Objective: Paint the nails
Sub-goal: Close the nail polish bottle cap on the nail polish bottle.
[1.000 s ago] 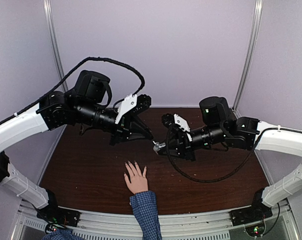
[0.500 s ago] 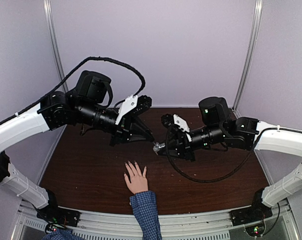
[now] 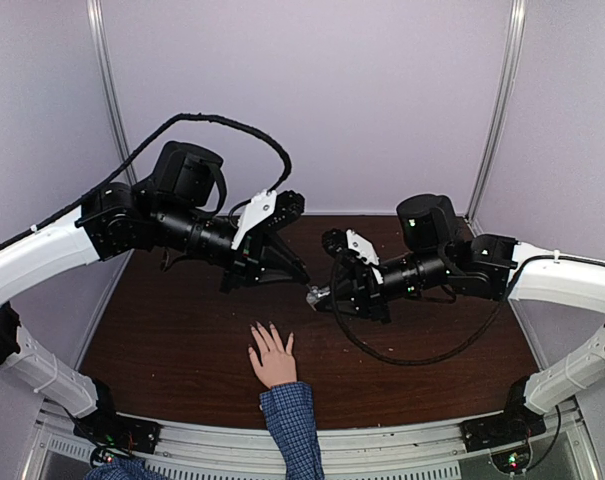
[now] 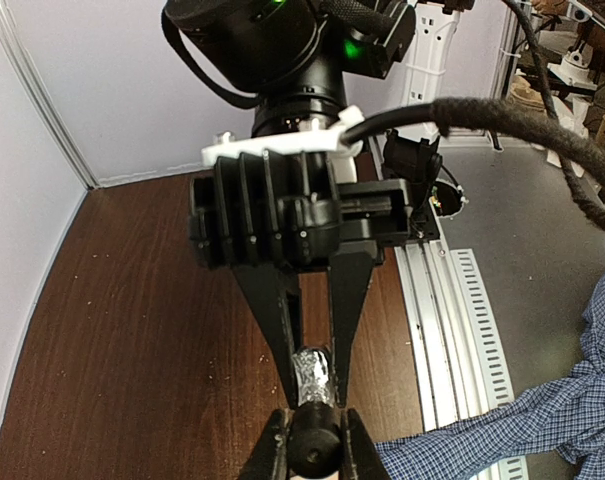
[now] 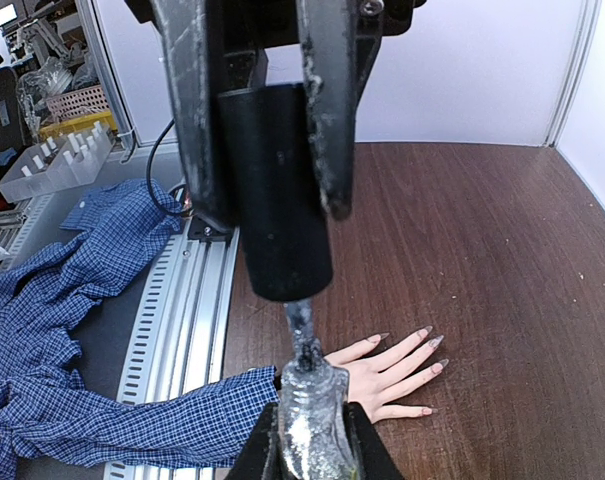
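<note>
A light-skinned hand (image 3: 273, 358) with a blue checked cuff (image 3: 289, 405) lies flat on the brown table, fingers spread. Its long pale nails (image 5: 437, 342) show in the right wrist view. My right gripper (image 5: 317, 440) is shut on a small glittery polish bottle (image 5: 315, 420). My left gripper (image 4: 315, 440) is shut on the bottle's black cap (image 4: 315, 447). The cap (image 5: 277, 200) is lifted off the bottle, and the brush stem (image 5: 300, 325) still reaches into the neck. Both grippers meet in mid-air above the table (image 3: 312, 290), beyond the hand's fingertips.
A metal rail (image 3: 382, 440) runs along the table's near edge. Pale walls close the back and sides. A thick black cable (image 3: 402, 355) hangs from the right arm low over the table. Blue checked cloth (image 5: 52, 300) lies off the table.
Almost nothing has changed. The right wrist has stayed in place. The hand has not moved.
</note>
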Controlling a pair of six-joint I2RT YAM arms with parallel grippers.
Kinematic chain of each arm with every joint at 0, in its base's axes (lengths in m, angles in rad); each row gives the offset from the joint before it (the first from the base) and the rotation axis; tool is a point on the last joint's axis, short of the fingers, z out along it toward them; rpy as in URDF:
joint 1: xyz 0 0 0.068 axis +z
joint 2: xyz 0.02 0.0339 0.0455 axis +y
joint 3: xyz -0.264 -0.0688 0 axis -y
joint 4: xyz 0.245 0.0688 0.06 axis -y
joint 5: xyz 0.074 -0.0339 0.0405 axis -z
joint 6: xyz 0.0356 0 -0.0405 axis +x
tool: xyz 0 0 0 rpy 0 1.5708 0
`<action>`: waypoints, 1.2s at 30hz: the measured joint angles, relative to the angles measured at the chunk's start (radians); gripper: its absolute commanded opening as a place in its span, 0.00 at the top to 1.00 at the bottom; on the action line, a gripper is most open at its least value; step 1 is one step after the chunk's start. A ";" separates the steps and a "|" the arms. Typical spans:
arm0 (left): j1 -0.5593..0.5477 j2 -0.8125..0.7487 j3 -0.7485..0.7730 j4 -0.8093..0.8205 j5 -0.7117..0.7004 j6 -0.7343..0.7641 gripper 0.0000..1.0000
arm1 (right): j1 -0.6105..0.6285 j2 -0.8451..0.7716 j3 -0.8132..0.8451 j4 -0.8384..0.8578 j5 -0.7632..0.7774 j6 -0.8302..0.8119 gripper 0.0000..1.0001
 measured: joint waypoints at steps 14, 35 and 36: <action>0.000 0.000 0.005 0.000 -0.005 0.000 1.00 | 0.000 0.000 0.000 0.000 -0.003 0.000 1.00; 0.000 0.017 0.005 0.000 -0.005 0.000 1.00 | 0.001 0.008 0.000 0.000 -0.004 0.000 1.00; 0.000 0.018 0.005 0.000 -0.005 0.000 1.00 | 0.001 0.008 0.000 0.000 -0.004 0.000 1.00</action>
